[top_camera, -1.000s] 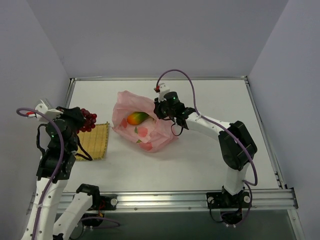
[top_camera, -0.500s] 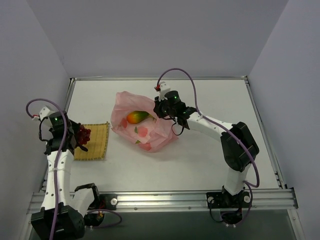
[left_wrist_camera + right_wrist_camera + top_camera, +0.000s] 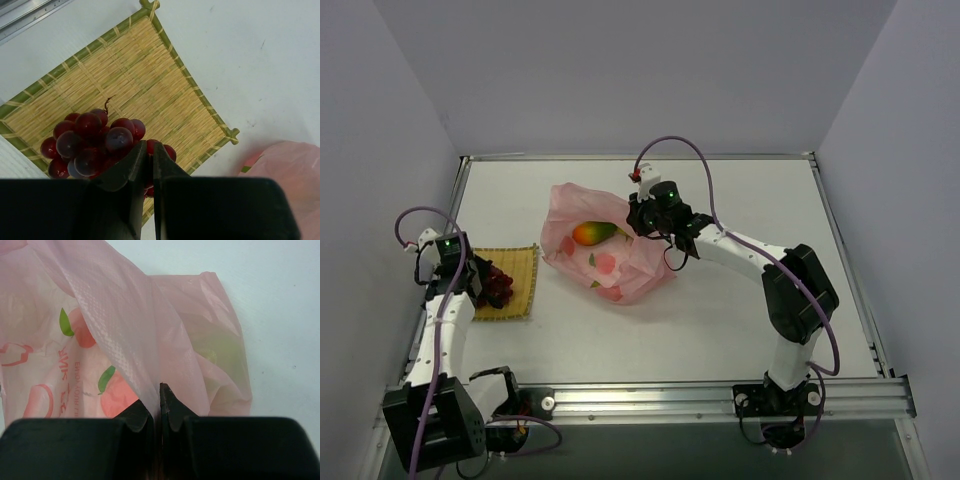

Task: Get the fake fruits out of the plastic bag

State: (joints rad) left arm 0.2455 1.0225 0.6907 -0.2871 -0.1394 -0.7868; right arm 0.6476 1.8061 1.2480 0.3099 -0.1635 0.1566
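The pink plastic bag lies mid-table with an orange-green fake fruit showing in its open mouth. My right gripper is shut on the bag's right edge and pinches a fold of film between its jaws. A yellow-green fruit shows faintly through the bag. My left gripper is shut on the stem side of a bunch of red grapes. It holds the bunch low over the yellow woven mat. Whether the grapes touch the mat I cannot tell.
The mat lies at the left of the table, just left of the bag. A corner of the bag shows in the left wrist view. White walls close in the table at the back and sides.
My left arm has swung down and toward the near side, bringing the grapes from a raised position down over the mat. The right gripper and the bag have stayed put.
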